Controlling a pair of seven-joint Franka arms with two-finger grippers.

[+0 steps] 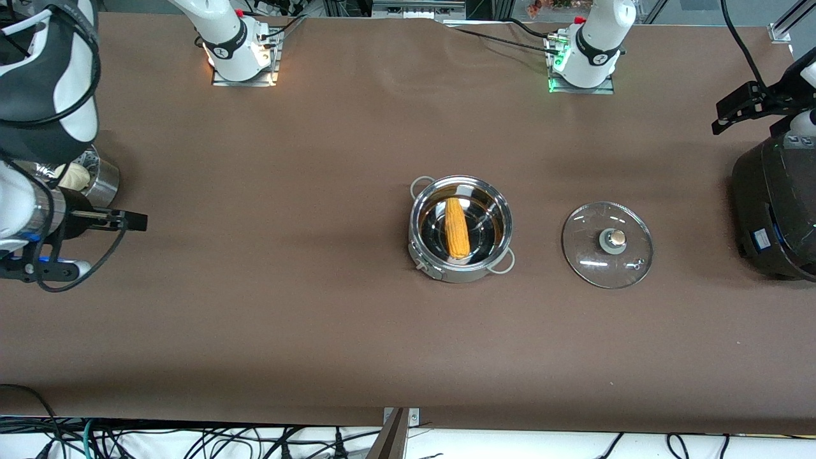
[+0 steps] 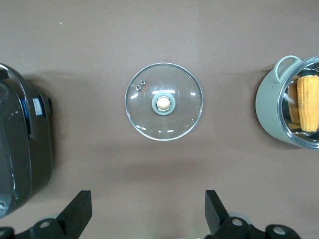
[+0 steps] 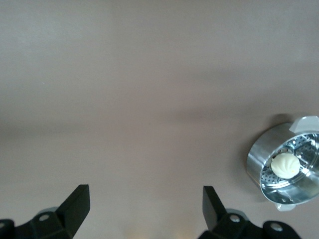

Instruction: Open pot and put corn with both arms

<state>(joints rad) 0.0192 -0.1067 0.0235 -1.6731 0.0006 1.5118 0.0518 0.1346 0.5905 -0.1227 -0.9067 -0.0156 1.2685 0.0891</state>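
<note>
Corn (image 1: 456, 227) inside open pot (image 1: 422, 245), glass lid (image 1: 607, 245) beside it, bun (image 3: 285, 165) in steamer pot (image 3: 259, 164), both claws wide, empty.

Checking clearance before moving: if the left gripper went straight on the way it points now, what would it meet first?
Probably bare table: the open left gripper points down at brown surface close beside the glass lid, between rice cooker and pot.
</note>
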